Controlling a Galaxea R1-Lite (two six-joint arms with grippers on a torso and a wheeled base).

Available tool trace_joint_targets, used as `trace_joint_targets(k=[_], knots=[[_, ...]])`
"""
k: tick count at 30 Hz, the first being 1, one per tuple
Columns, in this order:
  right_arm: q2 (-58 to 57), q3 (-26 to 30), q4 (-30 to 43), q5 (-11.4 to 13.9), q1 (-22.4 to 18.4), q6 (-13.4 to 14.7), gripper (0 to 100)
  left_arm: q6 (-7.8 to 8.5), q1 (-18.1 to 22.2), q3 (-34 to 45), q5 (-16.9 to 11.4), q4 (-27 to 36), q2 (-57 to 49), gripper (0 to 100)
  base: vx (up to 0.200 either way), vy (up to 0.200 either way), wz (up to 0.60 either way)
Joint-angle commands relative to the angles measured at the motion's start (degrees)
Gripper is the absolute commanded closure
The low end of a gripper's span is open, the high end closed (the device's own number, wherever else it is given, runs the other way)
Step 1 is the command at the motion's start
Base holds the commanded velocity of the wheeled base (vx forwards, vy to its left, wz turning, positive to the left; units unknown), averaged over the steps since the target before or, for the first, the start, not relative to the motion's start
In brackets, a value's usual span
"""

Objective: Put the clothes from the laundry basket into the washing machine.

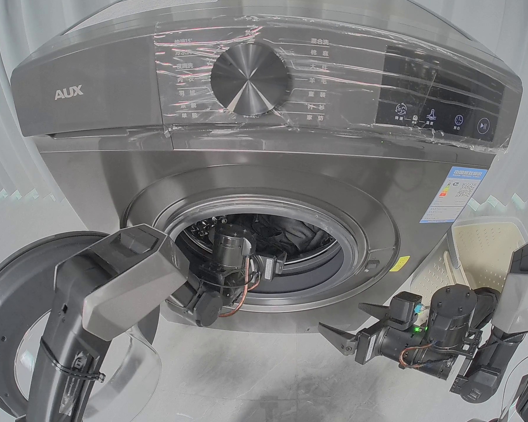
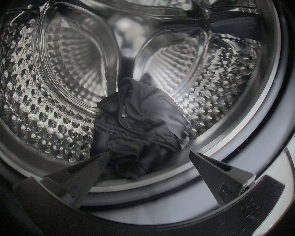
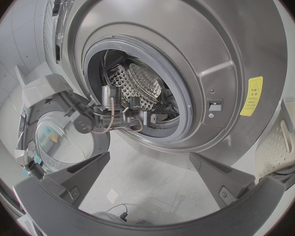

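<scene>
Pale floor tiles (image 1: 246, 376) run under a grey washing machine (image 1: 264, 171) that stands before a light curtain. At the far left its round door (image 1: 6, 300) hangs swung wide open, and the left arm's upper link sits just in front of it, so a careless swing back could knock the door or push it part shut. Next along, the left claw (image 2: 149, 154) is inside the round opening, its fingers spread apart and holding nothing. The dark clothes (image 2: 141, 122) lie in a crumpled heap on the bottom of the drum (image 2: 55, 92), near the front lip and just past the fingertips. That closeness looks like the main hazard. If the claw pulls out low, a fingertip could hook a fold and drag the cloth over the rim and rubber seal, where it would hang out or fall to the floor. A thin copper-coloured cable loops at the wrist beside the door ring and could catch there too. Farther right, the right claw (image 1: 340, 316) hovers low over the floor, well apart from the opening, released and empty. At the far right the cream basket (image 1: 487, 224) leans by the machine's side. I cannot tell whether any clothes are left in it, so a blind grab there might close on nothing or tip it.
</scene>
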Motion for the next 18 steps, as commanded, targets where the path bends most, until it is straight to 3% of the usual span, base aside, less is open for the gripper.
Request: trace_joint_targets(k=[1,4,7,8,9,11,15,18], knots=[[-0.3,-0.1,0.0,0.0,-0.1,0.0,0,-0.20,-3.9,19.6,-0.6,-3.1,-18.4,0,0.000,0.000,0.00],[-0.3,-0.1,0.0,0.0,-0.1,0.0,0,-1.07,-5.7,25.2,-0.6,-4.4,-22.8,0,0.000,0.000,0.00],[-0.4,-0.2,0.0,0.0,-0.2,0.0,0,-3.01,-8.2,29.8,-0.6,-5.3,-26.0,0,0.000,0.000,0.00],[-0.4,-0.1,0.0,0.0,-0.2,0.0,0,-4.68,-10.0,32.8,-0.6,-6.4,-28.1,0,0.000,0.000,0.00],[-0.4,-0.1,0.0,0.0,-0.2,0.0,0,-4.68,-10.0,32.8,-0.6,-6.4,-28.1,0,0.000,0.000,0.00],[-0.4,0.1,0.0,-0.1,-0.2,0.0,0,-6.87,-13.8,39.3,-0.6,-8.8,-31.5,0,0.000,0.000,0.00],[-0.5,0.5,0.0,-0.2,-0.2,0.0,0,-7.75,-16.5,44.7,-0.6,-11.4,-33.4,0,0.000,0.000,0.00],[-2.4,1.4,0.0,-0.6,-0.2,-0.1,0,-9.51,-17.0,50.0,0.4,-17.7,-36.4,0,0.000,0.000,0.00]])
